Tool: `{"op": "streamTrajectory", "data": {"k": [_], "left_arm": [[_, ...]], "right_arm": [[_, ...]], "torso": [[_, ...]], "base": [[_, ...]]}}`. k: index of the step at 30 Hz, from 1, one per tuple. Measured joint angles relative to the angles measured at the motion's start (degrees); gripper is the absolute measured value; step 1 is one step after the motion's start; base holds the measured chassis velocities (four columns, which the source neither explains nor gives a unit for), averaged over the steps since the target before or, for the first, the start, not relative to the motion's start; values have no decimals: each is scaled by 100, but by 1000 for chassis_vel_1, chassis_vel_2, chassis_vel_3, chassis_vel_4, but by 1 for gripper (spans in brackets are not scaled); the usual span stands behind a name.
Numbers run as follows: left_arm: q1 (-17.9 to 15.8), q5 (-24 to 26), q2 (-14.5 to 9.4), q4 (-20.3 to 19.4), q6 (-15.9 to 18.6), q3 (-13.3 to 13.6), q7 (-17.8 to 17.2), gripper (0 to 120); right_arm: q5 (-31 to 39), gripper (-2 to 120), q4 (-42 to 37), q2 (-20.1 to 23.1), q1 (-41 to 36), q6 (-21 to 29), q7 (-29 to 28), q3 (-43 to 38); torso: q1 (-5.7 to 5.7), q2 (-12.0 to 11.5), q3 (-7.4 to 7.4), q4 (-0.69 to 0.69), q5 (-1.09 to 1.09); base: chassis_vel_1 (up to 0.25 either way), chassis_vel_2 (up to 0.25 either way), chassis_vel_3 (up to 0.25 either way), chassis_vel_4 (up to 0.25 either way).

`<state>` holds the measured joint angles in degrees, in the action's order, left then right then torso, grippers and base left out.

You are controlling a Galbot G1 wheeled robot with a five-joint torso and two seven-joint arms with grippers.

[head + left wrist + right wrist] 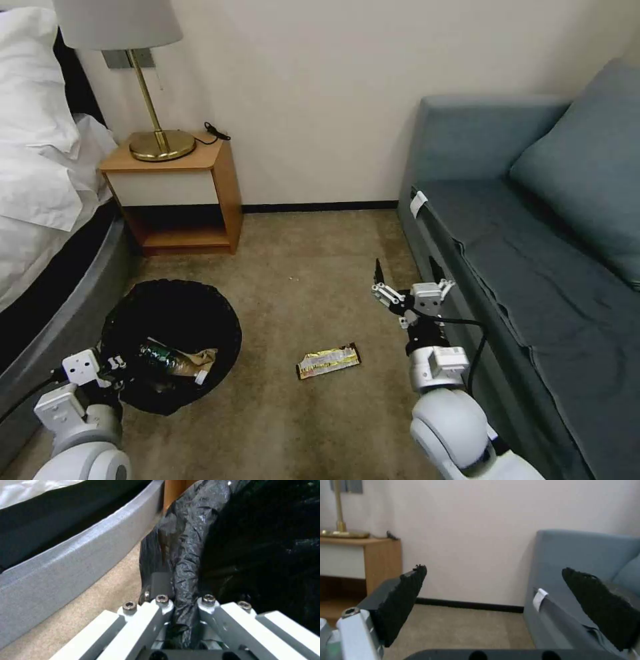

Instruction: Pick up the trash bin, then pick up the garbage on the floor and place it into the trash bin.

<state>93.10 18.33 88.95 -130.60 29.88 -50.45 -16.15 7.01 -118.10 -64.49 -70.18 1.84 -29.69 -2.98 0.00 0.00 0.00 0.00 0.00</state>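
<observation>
The trash bin, round and lined with a crinkled black bag, hangs low at the left of the head view. My left gripper is shut on its near rim; the left wrist view shows the black bag pinched between the fingers. Inside the bin lie a green-labelled bottle and a crumpled brown paper bag. A gold-and-black snack wrapper, one piece of garbage, lies flat on the carpet between the arms. My right gripper stands open and empty above the floor beside the sofa, its black pads wide apart.
A grey bed frame runs along the left, close to the bin. A wooden nightstand with a brass lamp stands at the back wall. A blue-grey sofa fills the right side. Open carpet lies around the wrapper.
</observation>
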Motion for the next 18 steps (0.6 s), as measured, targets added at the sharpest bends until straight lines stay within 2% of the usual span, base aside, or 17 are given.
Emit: {"op": "streamTrajectory", "data": {"k": [4, 7, 11, 12, 13, 14, 15, 18], "left_arm": [[-5, 1, -10, 17, 0, -17, 0, 2], [-23, 1, -8, 25, 0, -17, -2, 2], [-27, -21, 17, 26, 0, 9, -2, 2], [-25, -38, 29, 28, 0, 24, 3, 2], [-25, -38, 29, 28, 0, 24, 3, 2], [-20, -56, 38, 28, 0, 31, 2, 2], [-9, -76, 44, 28, 0, 33, 1, 2], [6, -99, 53, 19, 0, 33, 1, 2]], "right_arm": [[69, 100, 443, 141, 510, 82, 118, 282], [159, 100, 973, 580, 1281, 416, 586, 715], [452, 100, 1260, 819, 1689, 769, 850, 1080], [744, 100, 1410, 941, 1936, 1063, 1036, 1321], [744, 100, 1410, 941, 1936, 1063, 1036, 1321], [1072, 100, 1518, 1028, 2166, 1419, 1117, 1560], [1313, 100, 1799, 1140, 2634, 1913, 1485, 1949], [662, 100, 2443, 1202, 3157, 1710, 2069, 2489]], "torso": [[0, 0, 0, -1, 1], [0, 0, 0, 1, -1], [0, 0, 0, 0, 0], [0, 0, 0, 0, 1], [0, 0, 0, 0, 1], [0, 0, 0, 0, -1], [0, 0, 0, 1, 1], [0, 0, 0, 1, 1]], "base": [[0, 0, 0, 0], [0, 0, 0, 0], [0, 0, 0, 0], [0, 0, 0, 0], [0, 0, 0, 0], [0, 0, 0, 0], [0, 0, 0, 0], [0, 0, 0, 0]]}}
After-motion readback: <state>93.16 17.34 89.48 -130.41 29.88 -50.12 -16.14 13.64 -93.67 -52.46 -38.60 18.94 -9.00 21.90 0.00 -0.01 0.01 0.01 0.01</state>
